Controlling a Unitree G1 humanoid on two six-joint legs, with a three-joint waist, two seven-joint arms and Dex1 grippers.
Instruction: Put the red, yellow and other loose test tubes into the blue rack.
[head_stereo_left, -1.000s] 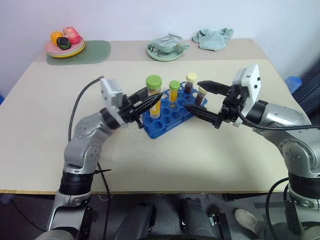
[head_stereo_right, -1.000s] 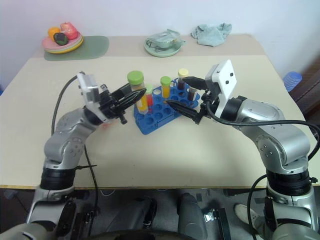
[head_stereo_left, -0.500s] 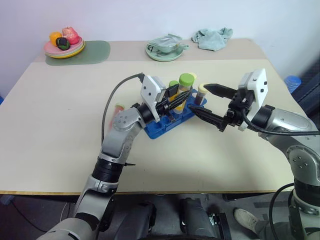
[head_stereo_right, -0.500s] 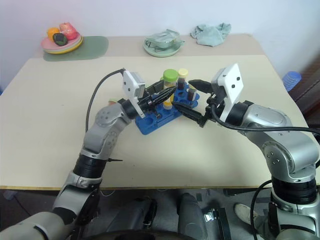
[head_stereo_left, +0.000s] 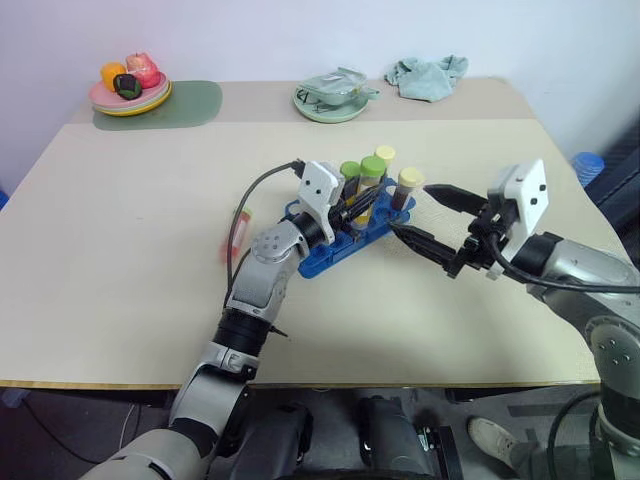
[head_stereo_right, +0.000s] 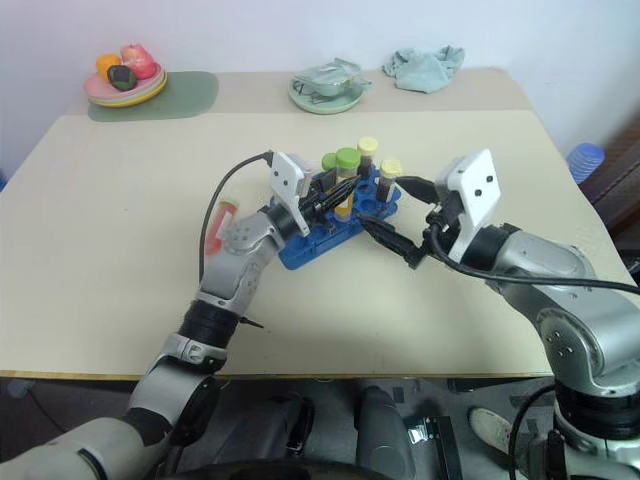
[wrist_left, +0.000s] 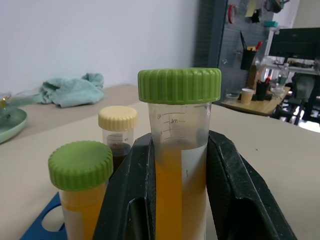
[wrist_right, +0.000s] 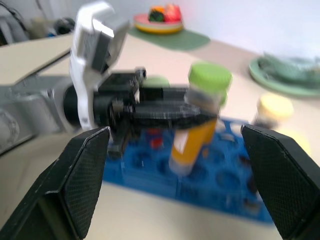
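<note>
While the left gripper (head_stereo_left: 362, 203) pinches the yellow tube (wrist_left: 180, 165) over the blue rack (head_stereo_left: 335, 248), the right gripper (head_stereo_left: 428, 213) waits just beside the rack with its fingers spread wide. A red tube (head_stereo_left: 235, 232) lies on the table (head_stereo_left: 120, 220).

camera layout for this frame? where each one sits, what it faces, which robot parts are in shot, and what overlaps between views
Left and right eye views: head stereo pair, looking forward and down over the table; both arms in shot, the left gripper over the blue rack, the right gripper open beside it.
Left wrist view: looks along its black fingers, clamped on the yellow-orange tube.
Right wrist view: looks between its spread fingers at the left gripper and rack.
Shared: tube, rack and pale-capped tube appear in all views.
</note>
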